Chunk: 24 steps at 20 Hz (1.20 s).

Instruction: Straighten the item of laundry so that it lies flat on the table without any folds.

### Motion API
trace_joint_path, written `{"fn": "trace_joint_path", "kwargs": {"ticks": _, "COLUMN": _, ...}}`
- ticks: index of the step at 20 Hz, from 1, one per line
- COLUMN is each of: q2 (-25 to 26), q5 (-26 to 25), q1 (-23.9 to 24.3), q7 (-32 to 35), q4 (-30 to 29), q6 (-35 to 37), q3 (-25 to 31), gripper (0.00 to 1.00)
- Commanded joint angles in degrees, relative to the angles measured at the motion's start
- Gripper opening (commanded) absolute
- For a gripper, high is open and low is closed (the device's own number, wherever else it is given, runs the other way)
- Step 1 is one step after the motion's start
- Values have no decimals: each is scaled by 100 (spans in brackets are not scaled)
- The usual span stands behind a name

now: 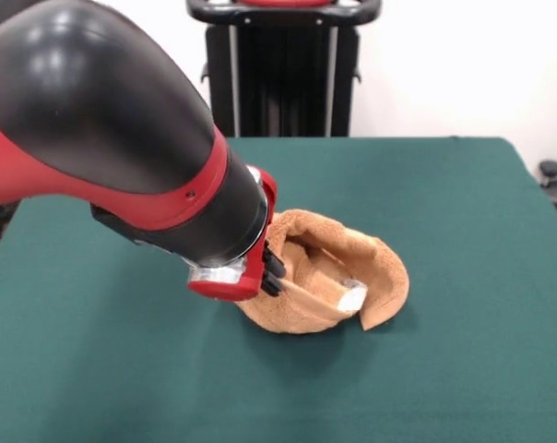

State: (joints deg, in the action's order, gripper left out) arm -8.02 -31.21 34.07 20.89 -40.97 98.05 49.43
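The small orange-tan terry hand towel [329, 272] lies bunched near the middle of the large dark green felt-topped table [463, 369], right against the black gripper [273, 268] of the red and black arm [122, 148]. Whether the gripper grasps cloth cannot be told. A small white tag [351, 297] shows among the towel's folds, its print unreadable. The towel is crumpled, its edges curled upward.

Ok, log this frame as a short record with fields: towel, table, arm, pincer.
towel: orange-tan terry hand towel, crumpled and folded over itself, white tag showing
table: dark green cloth top, towel near its middle
arm: red and black, comes in from the picture's left, low over the table
pincer: at the towel's left edge, dark fingertips against the cloth; shut or nearly so, whether on cloth cannot be told
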Motion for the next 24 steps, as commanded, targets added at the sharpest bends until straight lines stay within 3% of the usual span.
{"fn": "trace_joint_path", "kwargs": {"ticks": 1, "q2": -156, "q5": -70, "q1": -300, "q7": -1239, "q4": -36, "q6": 64, "q3": 95, "gripper": 0}}
{"fn": "trace_joint_path", "kwargs": {"ticks": 13, "q2": -254, "q5": -337, "q1": 4, "q7": -1420, "q4": 118, "q6": -526, "q3": -10, "gripper": 0}}
{"fn": "trace_joint_path", "kwargs": {"ticks": 24, "q2": -180, "q5": -514, "q1": 16, "q7": -1601, "q4": 1037, "q6": -25, "q3": 152, "gripper": 0}}
